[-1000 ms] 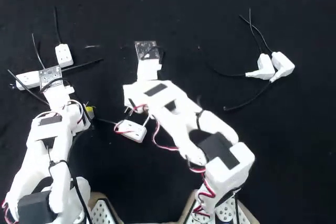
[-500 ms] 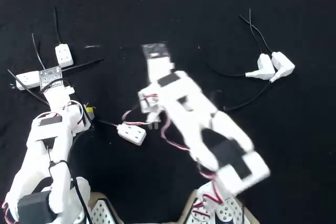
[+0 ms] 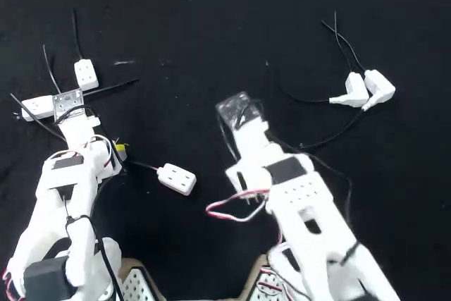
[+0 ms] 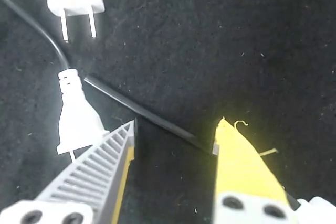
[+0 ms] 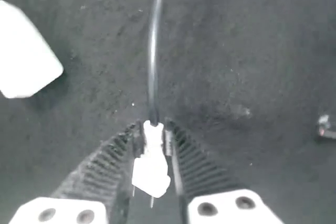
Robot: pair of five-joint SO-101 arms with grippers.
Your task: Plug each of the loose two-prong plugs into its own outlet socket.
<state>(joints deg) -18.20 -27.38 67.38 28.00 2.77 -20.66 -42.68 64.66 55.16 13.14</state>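
Right gripper (image 5: 152,125) was clamped shut on a white two-prong plug (image 5: 150,169) near the middle of the table (image 3: 211,33), black cord (image 5: 155,51) trailing off it. Left gripper (image 4: 173,129) sat wide open, holding nothing, over a second plug (image 4: 77,121) near the left edge. Outlet socket (image 3: 176,178) lay between the arms, two more plugs (image 3: 356,91) toward the right edge

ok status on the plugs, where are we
left gripper open over a black cord. right gripper shut on a white plug. socket lying free, nothing in it yet.
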